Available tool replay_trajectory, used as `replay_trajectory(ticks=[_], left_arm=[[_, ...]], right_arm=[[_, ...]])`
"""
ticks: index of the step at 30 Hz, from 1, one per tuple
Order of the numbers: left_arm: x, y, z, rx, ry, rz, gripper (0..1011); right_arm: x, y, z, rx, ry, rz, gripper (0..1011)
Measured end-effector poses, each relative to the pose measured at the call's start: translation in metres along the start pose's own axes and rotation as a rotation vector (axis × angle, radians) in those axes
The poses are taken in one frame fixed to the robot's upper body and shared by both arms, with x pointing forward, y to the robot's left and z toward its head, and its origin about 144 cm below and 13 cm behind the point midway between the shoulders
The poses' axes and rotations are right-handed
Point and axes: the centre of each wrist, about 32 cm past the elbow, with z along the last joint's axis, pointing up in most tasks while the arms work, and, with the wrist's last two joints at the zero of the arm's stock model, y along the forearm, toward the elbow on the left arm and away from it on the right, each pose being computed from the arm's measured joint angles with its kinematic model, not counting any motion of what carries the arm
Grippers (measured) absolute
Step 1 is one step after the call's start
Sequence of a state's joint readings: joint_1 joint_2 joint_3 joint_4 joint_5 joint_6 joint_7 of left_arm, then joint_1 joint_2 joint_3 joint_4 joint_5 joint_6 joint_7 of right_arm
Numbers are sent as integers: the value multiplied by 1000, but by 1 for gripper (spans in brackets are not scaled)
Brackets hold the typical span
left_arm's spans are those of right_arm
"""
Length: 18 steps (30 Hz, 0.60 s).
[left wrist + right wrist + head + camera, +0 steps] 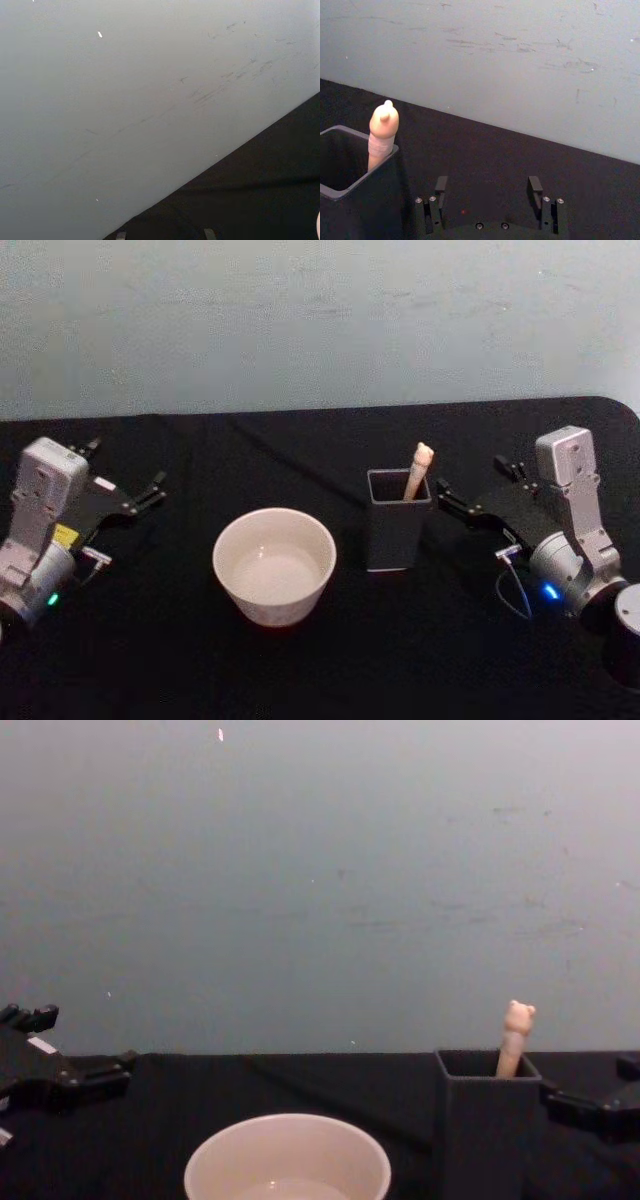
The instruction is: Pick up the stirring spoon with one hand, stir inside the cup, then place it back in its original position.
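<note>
Both tools are apart: right tool (443, 494) just beside the dark holder (397, 535) with the stirring spoon (418, 470) inside, left tool (150, 490) left of the cup (274, 565).

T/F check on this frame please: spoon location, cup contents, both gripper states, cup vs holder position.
1. The stirring spoon stands in the dark holder, handle end up. True.
2. The right gripper is shut on the spoon. False: its fingers are open and apart from the spoon, beside the holder.
3. The cup sits to the left of the holder on the black table. True.
4. The spoon's bowl rests inside the cup. False: nothing stands in the cup; the spoon is in the holder.
5. The left gripper holds the cup. False: it is open, well to the cup's left, touching nothing.
</note>
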State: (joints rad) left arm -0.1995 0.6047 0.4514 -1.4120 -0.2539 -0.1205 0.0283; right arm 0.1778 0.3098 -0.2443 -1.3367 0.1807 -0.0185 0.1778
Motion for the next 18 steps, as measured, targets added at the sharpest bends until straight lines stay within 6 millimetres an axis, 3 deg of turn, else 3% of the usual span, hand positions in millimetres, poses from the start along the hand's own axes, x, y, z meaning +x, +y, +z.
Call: replay_trajectory(ticks=[18], left_arm=[[0,0,0,0,0,0,1001]], right_arm=[[0,0,0,0,0,0,1000]])
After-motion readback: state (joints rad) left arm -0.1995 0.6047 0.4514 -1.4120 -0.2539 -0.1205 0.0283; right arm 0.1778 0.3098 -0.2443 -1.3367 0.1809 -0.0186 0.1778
